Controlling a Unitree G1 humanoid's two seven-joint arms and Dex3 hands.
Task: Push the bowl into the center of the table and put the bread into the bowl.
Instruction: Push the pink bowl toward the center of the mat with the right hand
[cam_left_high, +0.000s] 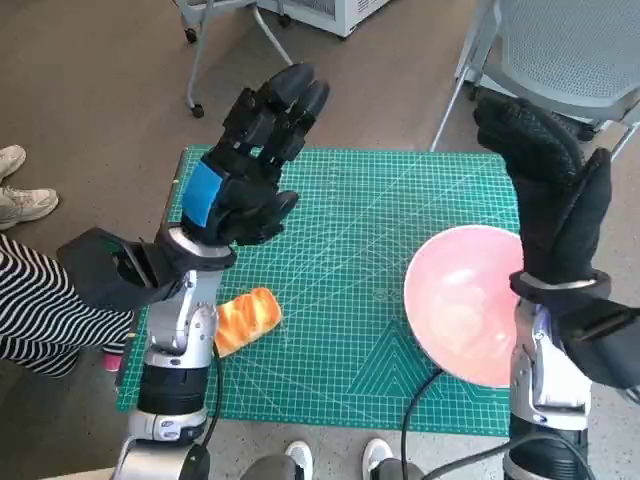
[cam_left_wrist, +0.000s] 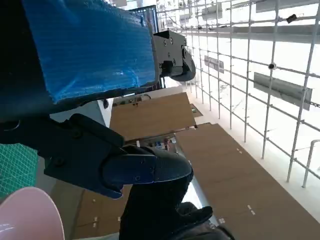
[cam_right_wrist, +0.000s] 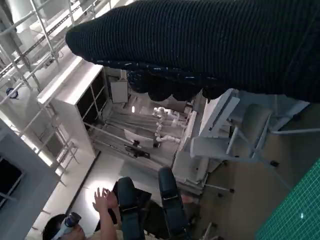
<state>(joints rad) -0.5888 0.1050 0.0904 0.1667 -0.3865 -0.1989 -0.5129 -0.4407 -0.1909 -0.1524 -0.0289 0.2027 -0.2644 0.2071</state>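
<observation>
A pink bowl (cam_left_high: 465, 315) sits near the right front of the green cutting mat (cam_left_high: 350, 270); a slice of its rim shows in the left wrist view (cam_left_wrist: 27, 215). A golden bread roll (cam_left_high: 247, 318) lies on the mat's left front, partly behind my left forearm. My left hand (cam_left_high: 250, 170) is raised above the mat's left side, fingers stretched out, holding nothing. My right hand (cam_left_high: 545, 185) is lifted over the mat's right edge beside the bowl, fingers extended and empty. The glove (cam_right_wrist: 210, 45) spans the right wrist view.
A grey mesh chair (cam_left_high: 560, 50) stands behind the table at the right, and a wheeled chair base (cam_left_high: 230, 40) at the back left. A person's striped leg (cam_left_high: 35, 310) and shoes (cam_left_high: 20, 190) are at the left. Feet (cam_left_high: 335, 458) show by the front edge. A person (cam_right_wrist: 100, 215) appears in the right wrist view.
</observation>
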